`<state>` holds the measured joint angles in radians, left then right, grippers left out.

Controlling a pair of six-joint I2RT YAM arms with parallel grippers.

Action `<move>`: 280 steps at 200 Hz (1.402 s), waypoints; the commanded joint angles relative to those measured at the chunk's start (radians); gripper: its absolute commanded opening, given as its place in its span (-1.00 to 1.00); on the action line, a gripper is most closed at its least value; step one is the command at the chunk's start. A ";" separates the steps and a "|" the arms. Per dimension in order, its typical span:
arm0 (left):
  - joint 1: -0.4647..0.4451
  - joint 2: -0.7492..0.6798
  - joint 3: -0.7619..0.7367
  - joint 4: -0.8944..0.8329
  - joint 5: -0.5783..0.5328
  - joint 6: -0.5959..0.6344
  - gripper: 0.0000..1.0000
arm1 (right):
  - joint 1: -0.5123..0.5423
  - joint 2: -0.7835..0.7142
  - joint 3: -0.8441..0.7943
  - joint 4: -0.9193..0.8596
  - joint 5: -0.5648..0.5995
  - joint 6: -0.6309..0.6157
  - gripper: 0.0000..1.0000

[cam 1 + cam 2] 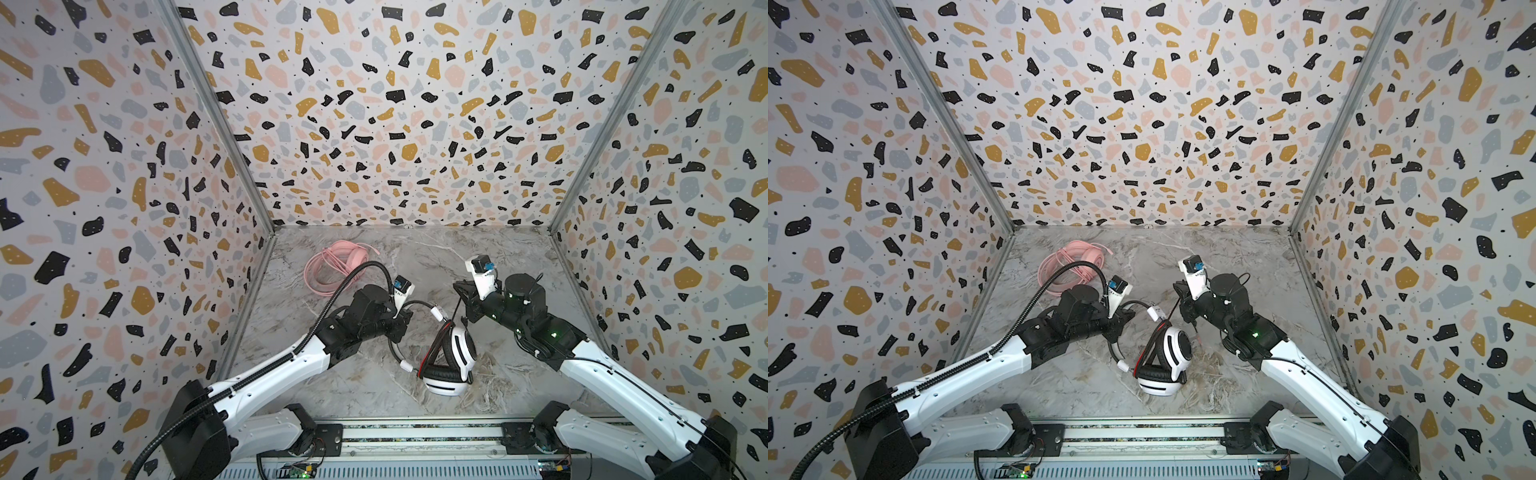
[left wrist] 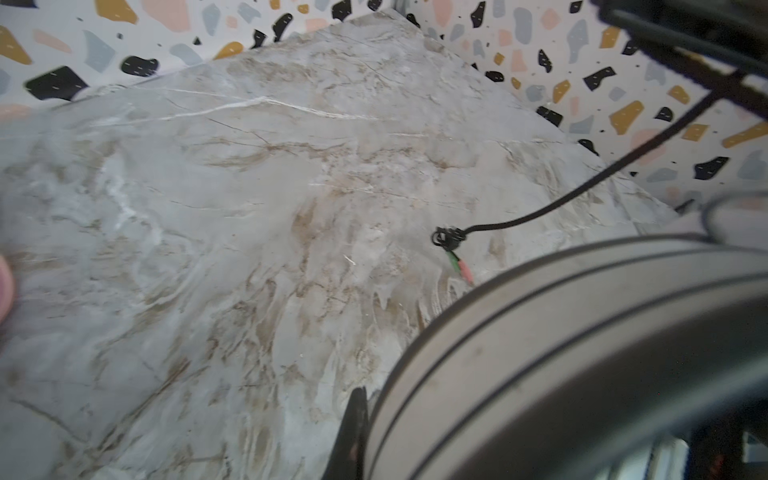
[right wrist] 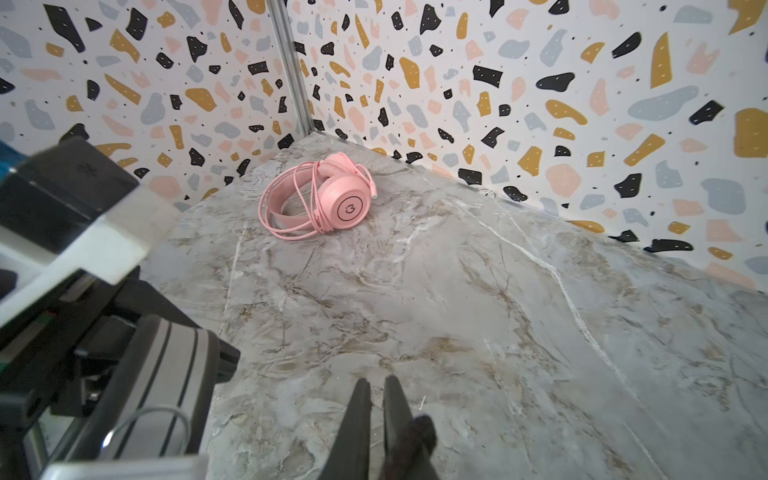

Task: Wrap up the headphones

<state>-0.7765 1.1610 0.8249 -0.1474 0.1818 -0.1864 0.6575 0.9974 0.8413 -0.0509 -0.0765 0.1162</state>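
The white-and-black headphones are held up in the air above the middle front of the table in both top views. My left gripper is shut on their thin black band; the striped ear cup sits right against its one visible finger. My right gripper hovers just right of them with its jaws almost together, and the black cable hangs from it down to the plug on the table. The pink headphones lie at the back left with their cable coiled around them.
Speckled walls close in the marble table on the left, back and right. A metal rail carrying both arm bases runs along the front edge. The left arm's black hose arches over the pink headphones' near side.
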 commanded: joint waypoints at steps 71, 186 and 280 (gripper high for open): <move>-0.005 -0.140 0.157 0.200 0.332 -0.208 -1.00 | -0.042 0.023 -0.194 0.189 -0.123 0.125 -0.77; 0.079 -0.149 0.284 0.368 0.394 -0.533 -1.00 | -0.058 -0.004 -0.354 0.324 -0.158 0.184 -0.76; 0.226 -0.134 0.325 0.440 0.341 -0.667 -1.00 | -0.062 0.030 -0.422 0.406 -0.238 0.225 -0.79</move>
<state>-0.5976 1.0561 1.0908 0.1215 0.5182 -0.7544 0.6010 1.0470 0.4339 0.3534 -0.3027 0.3214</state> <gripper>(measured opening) 0.070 0.111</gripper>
